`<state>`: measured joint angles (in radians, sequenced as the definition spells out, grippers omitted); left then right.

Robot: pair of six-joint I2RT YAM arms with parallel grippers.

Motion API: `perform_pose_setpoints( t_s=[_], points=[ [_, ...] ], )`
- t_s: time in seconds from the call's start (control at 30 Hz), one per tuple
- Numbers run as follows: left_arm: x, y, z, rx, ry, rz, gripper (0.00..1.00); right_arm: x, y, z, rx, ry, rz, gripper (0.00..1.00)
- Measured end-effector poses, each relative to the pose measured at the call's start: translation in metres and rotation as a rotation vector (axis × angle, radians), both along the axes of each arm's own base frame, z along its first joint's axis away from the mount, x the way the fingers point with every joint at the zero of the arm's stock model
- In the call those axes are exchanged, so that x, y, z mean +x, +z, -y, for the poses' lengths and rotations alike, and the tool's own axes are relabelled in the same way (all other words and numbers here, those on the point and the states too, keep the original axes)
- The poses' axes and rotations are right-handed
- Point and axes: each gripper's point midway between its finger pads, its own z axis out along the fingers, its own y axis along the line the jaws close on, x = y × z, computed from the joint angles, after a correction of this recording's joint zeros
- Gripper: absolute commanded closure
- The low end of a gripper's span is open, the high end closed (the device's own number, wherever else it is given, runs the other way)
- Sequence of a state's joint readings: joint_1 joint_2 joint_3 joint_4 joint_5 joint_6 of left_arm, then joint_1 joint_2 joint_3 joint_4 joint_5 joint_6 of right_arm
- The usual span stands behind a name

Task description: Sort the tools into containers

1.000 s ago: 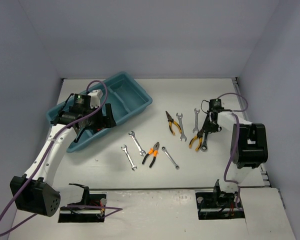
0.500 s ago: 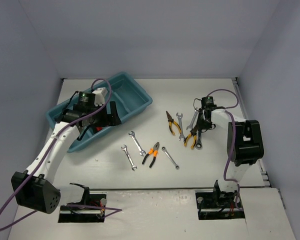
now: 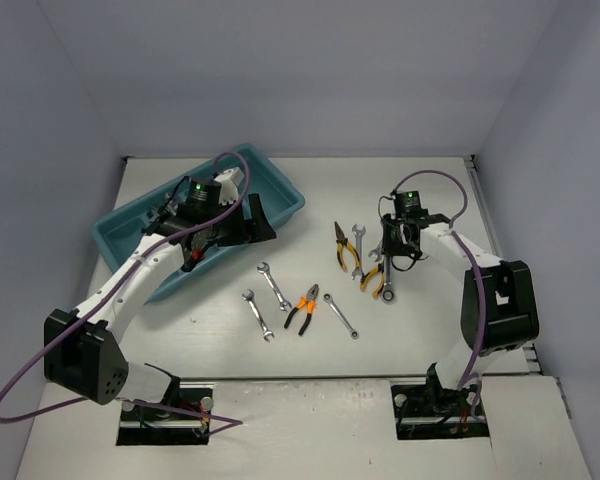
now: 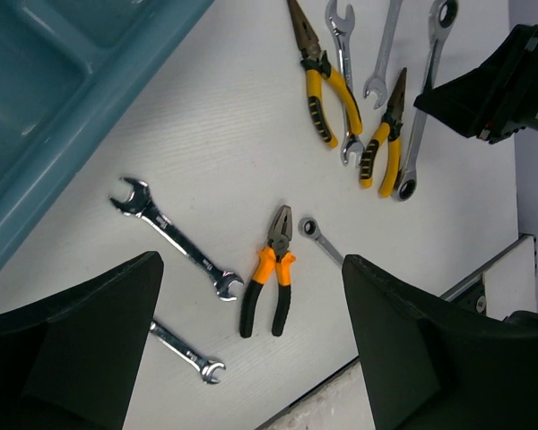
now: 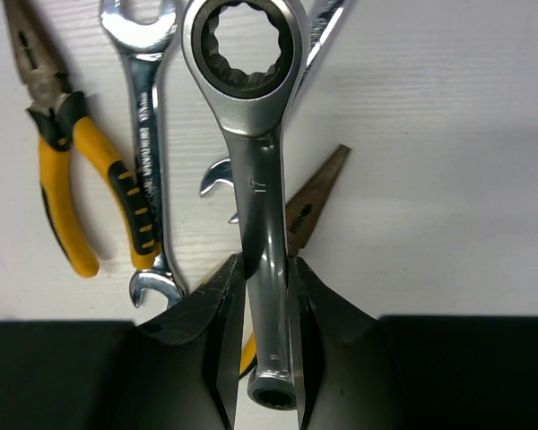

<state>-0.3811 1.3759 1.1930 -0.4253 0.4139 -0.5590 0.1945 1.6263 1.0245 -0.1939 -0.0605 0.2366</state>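
Note:
My right gripper (image 5: 267,309) is shut on the shaft of a silver ring wrench (image 5: 255,170), also seen as the ring wrench (image 3: 388,285) right of centre. Small yellow-handled pliers (image 3: 372,278) lie right beside it, their tip (image 5: 316,202) showing behind the shaft. Long-nose yellow pliers (image 3: 345,245) and a silver wrench (image 3: 360,248) lie just left. Orange-handled pliers (image 4: 271,285), two open-end wrenches (image 4: 175,237) (image 4: 184,352) and a small ring wrench (image 4: 318,237) lie below my left gripper (image 4: 251,358), which hangs open and holds nothing. The teal tray (image 3: 130,240) sits at the left.
The tray's rim (image 4: 90,125) runs close to the left gripper's left side. The right arm's black wrist (image 4: 493,90) is near the upper right of the tool cluster. The table's near edge (image 4: 484,269) shows past the tools.
My left gripper has swung right from over the tray to its near right corner, facing the loose tools. My right gripper has carried the ring wrench leftward; the small yellow pliers shifted left too.

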Motion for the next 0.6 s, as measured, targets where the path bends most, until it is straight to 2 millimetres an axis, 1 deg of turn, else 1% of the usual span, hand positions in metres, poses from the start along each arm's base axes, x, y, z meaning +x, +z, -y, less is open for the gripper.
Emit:
perform_pose_setpoints(
  t_s=[0.1, 0.27, 0.43, 0.6],
  points=[
    [0.004, -0.001, 0.011, -0.031, -0.006, 0.017, 0.21, -0.003, 0.002, -0.015, 0.002, 0.062, 0.005, 1.00],
    [0.009, -0.009, 0.029, -0.078, -0.015, 0.044, 0.21, -0.015, 0.003, -0.051, 0.006, 0.195, 0.007, 1.00],
    [0.017, -0.020, 0.063, -0.110, -0.067, 0.082, 0.21, -0.024, 0.005, -0.085, 0.036, 0.309, 0.019, 1.00],
    [0.019, -0.042, 0.094, -0.123, -0.115, 0.072, 0.21, -0.030, 0.009, -0.112, 0.065, 0.401, 0.044, 1.00]
  ],
)
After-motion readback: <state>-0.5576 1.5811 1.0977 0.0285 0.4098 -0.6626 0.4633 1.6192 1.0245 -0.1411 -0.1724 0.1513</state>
